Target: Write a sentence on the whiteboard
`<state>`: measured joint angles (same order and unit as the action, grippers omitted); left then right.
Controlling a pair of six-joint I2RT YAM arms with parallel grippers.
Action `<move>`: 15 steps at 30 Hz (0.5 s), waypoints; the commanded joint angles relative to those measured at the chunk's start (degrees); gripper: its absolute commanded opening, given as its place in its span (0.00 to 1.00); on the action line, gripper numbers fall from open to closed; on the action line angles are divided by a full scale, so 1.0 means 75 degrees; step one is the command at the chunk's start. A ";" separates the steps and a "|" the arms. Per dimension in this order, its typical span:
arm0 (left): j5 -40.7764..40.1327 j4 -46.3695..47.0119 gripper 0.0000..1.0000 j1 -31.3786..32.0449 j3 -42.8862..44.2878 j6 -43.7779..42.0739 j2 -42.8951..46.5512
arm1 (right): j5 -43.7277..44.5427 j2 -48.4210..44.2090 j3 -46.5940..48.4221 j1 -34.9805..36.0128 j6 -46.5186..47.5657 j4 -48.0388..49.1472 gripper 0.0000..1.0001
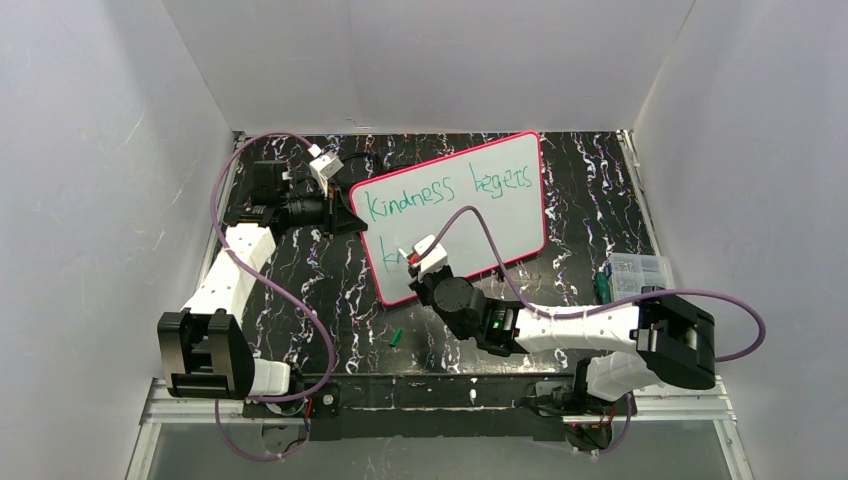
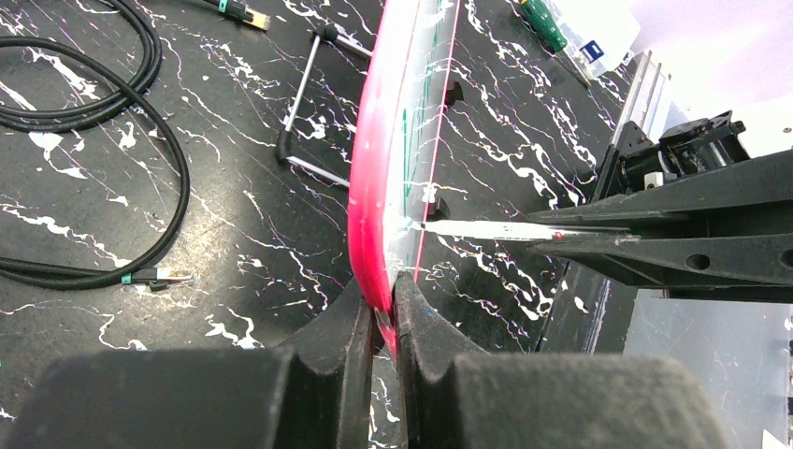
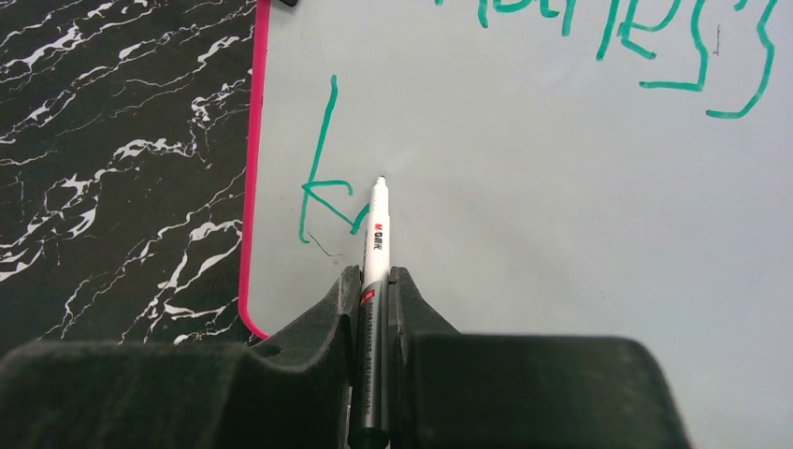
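The whiteboard (image 1: pixel 470 225) with a pink-red rim stands tilted on the black marbled table. Green lettering (image 1: pixel 445 190) reads "kindness begets" on its top line. A green "k" (image 3: pixel 323 187) starts the second line at the lower left. My left gripper (image 2: pixel 385 304) is shut on the board's left edge (image 2: pixel 374 187). My right gripper (image 3: pixel 374 281) is shut on a white marker (image 3: pixel 376 234). The marker's tip (image 3: pixel 380 180) is at the board just right of the "k". In the top view the right gripper (image 1: pixel 425 262) is over the board's lower left part.
A green marker cap (image 1: pixel 396 337) lies on the table in front of the board. A clear plastic box (image 1: pixel 640 272) and a green-handled screwdriver (image 1: pixel 602 287) lie at the right. Black cables (image 2: pixel 112 112) and the board's wire stand (image 2: pixel 299 112) are behind the board.
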<state>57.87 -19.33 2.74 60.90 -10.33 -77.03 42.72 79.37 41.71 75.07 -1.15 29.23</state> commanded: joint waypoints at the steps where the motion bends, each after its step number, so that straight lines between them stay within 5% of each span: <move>1: -0.0180 0.0234 0.00 -0.0037 0.0121 -0.0406 0.0359 | 0.0229 0.0156 0.0379 -0.0022 0.0129 0.0504 0.01; 15: -0.0192 0.0231 0.00 -0.0038 0.0126 -0.0404 0.0381 | 0.0071 -0.0528 -0.0012 -0.0060 -0.0125 0.0083 0.01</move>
<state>57.84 -19.31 2.74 60.90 -10.35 -77.03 41.87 78.59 42.13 74.81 -1.19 29.58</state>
